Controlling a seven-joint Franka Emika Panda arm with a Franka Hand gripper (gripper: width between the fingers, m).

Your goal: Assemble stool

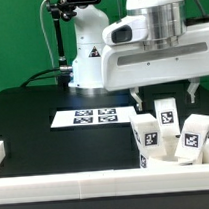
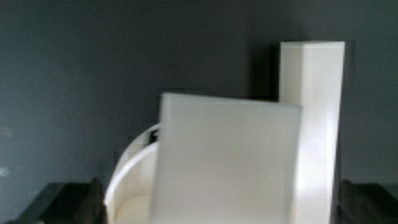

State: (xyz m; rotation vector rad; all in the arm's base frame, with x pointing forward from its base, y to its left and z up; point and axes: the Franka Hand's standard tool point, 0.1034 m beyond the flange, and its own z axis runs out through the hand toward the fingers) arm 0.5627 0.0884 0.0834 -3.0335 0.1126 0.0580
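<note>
Hovering my two-finger gripper point(image 1: 167, 91), jaws spread, holding nothing | above white plastic block legs point(image 1: 165, 113) | marker board point(image 1: 90, 117) nearby.

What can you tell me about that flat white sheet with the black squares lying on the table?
The marker board is a thin, flat white rectangle lying on the black table. It carries two rows of black-and-white square tags printed on top. Nothing rests on it, and the white stool parts stand apart from it, toward the exterior view's right.
</note>
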